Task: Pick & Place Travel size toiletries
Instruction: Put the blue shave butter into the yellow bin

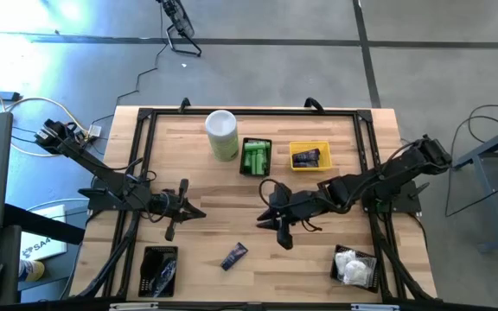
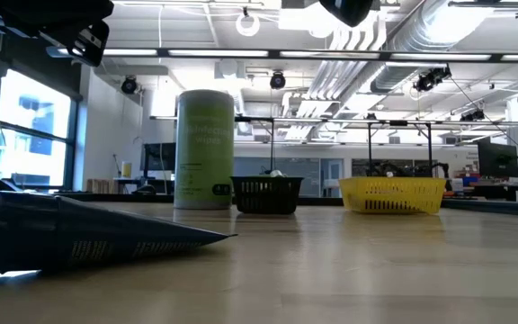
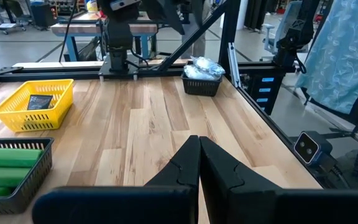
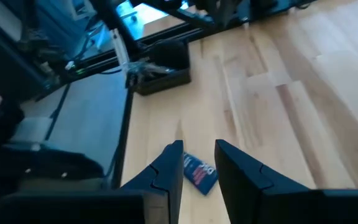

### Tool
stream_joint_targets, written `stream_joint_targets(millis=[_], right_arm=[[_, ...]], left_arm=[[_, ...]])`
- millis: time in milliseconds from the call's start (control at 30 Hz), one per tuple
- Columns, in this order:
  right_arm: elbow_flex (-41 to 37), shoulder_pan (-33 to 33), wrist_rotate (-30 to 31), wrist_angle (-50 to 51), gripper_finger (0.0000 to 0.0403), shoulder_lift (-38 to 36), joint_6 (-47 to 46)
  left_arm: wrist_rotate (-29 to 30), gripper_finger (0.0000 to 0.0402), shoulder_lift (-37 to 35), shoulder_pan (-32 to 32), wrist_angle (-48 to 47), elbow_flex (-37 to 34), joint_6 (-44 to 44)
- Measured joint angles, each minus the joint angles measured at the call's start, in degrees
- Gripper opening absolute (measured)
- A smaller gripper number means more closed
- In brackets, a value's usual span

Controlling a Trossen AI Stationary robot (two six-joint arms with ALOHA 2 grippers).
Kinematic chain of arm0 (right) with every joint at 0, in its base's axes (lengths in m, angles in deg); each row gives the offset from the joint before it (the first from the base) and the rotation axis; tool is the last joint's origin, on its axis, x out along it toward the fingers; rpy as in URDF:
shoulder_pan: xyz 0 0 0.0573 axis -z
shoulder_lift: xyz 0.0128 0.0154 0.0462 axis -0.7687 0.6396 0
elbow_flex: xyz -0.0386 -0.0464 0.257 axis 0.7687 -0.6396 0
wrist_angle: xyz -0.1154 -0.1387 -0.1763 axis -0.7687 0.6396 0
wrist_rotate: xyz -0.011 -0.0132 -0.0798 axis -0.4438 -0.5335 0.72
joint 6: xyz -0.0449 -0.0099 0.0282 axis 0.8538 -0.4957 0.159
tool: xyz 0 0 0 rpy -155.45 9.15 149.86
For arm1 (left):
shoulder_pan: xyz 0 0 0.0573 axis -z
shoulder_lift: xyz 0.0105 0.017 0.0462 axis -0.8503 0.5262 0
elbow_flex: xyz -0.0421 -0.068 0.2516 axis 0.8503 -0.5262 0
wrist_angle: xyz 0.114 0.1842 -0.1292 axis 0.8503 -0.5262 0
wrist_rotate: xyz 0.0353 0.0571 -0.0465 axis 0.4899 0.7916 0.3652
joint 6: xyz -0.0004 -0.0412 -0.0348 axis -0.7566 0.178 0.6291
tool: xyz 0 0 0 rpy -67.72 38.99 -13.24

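I hold the right gripper (image 4: 197, 163), jaws apart and empty, above the navy tube (image 1: 234, 256) lying on open wood; looks light and soft, so grasp mid-body; left gripper (image 1: 182, 210) clenched, idle.

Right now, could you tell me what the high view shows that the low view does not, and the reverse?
Only the high view shows both grippers, the left gripper shut and the right gripper open above bare wood, plus the basket of white packets. Only the low view shows the room's windows and ceiling. Both show the navy tube, the canister and the yellow basket.
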Motion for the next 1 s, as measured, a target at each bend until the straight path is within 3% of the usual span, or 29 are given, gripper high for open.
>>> stream_joint_targets(millis=[333,500,600,767,1000], right_arm=[[0.0,-0.1,9.4,-0.3,0.0080,0.0,3.4],[0.0,-1.4,14.9,-2.1,0.0035,0.0,10.7],[0.0,-2.4,14.1,-2.1,0.0009,0.0,11.5],[0.0,-3.9,6.9,-2.7,0.0013,0.1,7.6],[0.0,-3.9,6.5,-7.7,0.0012,0.1,5.9]], left_arm=[[0.0,0.0001,0.0,0.0,0.0,0.0,0.0],[0.0,0.0001,0.0,0.0,0.0,0.0,0.0],[0.0,0.0001,0.0,0.0,0.0,0.0,0.0],[0.0,0.0001,0.0,0.0,0.0,0.0,0.0],[0.0,0.0001,0.0,0.0,0.0,0.0,0.0]])
